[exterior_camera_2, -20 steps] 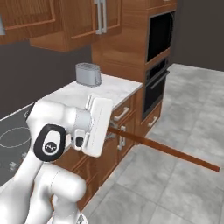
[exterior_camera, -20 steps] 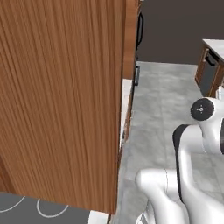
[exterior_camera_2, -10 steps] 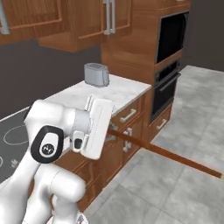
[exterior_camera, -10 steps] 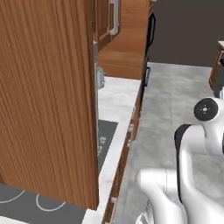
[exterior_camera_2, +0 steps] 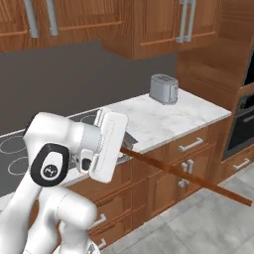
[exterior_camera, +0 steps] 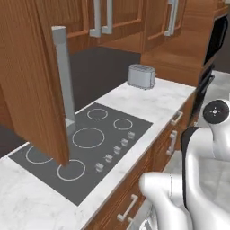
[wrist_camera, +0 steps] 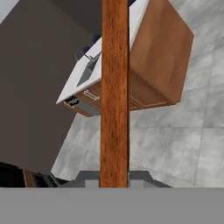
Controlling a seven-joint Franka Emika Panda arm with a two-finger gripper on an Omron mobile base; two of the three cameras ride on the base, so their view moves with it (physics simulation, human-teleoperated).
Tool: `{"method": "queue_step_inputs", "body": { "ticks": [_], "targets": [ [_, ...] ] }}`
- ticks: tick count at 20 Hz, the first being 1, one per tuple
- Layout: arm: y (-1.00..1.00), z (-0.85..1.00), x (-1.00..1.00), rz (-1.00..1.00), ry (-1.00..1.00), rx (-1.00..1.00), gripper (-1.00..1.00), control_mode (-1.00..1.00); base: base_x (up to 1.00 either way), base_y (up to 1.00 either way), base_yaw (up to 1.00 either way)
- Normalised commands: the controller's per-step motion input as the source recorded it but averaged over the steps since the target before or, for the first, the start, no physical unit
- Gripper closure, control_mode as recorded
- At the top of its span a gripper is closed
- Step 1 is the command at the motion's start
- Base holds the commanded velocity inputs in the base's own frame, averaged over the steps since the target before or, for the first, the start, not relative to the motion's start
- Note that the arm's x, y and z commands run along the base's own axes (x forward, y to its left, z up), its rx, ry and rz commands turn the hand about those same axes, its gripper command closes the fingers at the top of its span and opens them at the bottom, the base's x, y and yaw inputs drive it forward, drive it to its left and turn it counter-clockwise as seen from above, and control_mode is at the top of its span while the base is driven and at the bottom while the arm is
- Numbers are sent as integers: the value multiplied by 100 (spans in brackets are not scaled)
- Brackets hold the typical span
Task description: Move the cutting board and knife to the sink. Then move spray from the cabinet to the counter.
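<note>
In the right base view, the gripper [exterior_camera_2: 125, 145], at centre left of the frame, is clamped on one end of the cutting board [exterior_camera_2: 186, 176]. The board is seen edge-on as a thin brown strip. Its long axis runs from the gripper down toward the lower right, held out over the floor in front of the drawers. In the hand view the board [wrist_camera: 114, 92] runs straight up the middle. A toaster [exterior_camera_2: 164, 88] stands on the counter [exterior_camera_2: 171, 113] at upper right.
</note>
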Motion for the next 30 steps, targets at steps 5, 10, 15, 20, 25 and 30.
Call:
{"method": "queue_step_inputs", "body": {
  "ticks": [5, 10, 15, 20, 25, 30],
  "targets": [
    [0, 0, 0, 0, 0, 0, 100, 100, 31, -49, 34],
    [0, 0, 0, 0, 0, 0, 100, 100, 72, -79, 13],
    [0, 0, 0, 0, 0, 0, 100, 100, 21, -95, 3],
    [0, 0, 0, 0, 0, 0, 100, 100, 78, -79, 0],
    [0, 0, 0, 0, 0, 0, 100, 100, 10, -100, -5],
    [0, 0, 0, 0, 0, 0, 100, 100, 50, -100, -21]
  ]
}}
